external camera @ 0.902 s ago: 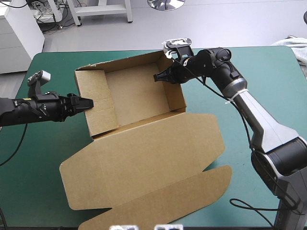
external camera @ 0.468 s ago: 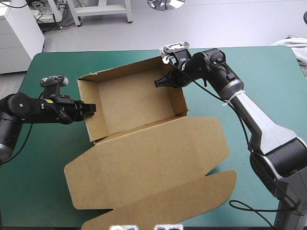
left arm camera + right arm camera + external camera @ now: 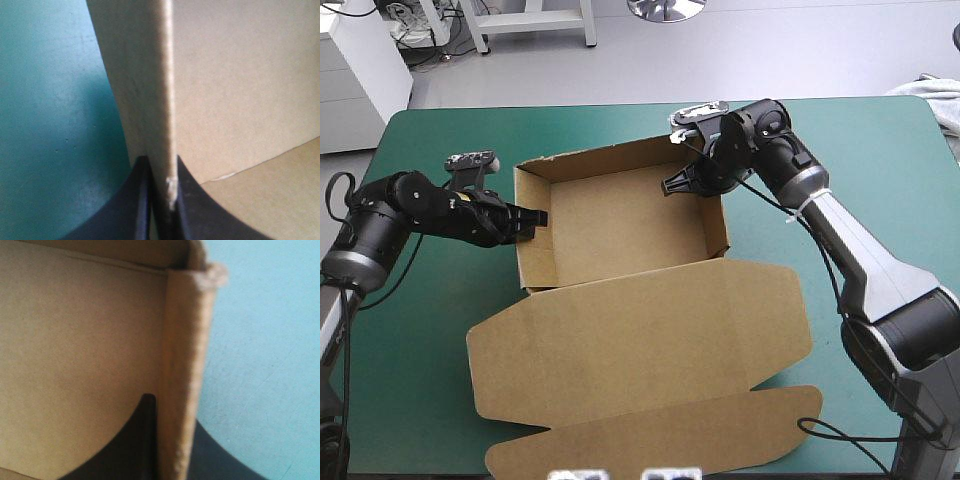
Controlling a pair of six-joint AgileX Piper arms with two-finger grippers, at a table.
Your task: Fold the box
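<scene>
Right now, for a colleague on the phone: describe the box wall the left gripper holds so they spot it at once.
On the teal-green table the brown box stands as an open tray, lid flat toward the near edge. The wall is its short side facing the table's left edge. Only it has the left gripper shut over its rim; the right gripper pinches the opposite wall.

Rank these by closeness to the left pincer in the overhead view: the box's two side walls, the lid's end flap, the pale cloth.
1. Box's left wall, clamped in the left pincer.
2. Box's right wall, across the tray.
3. Lid's end flap, at the table's near edge.
4. Pale cloth, at the far right corner.
</scene>
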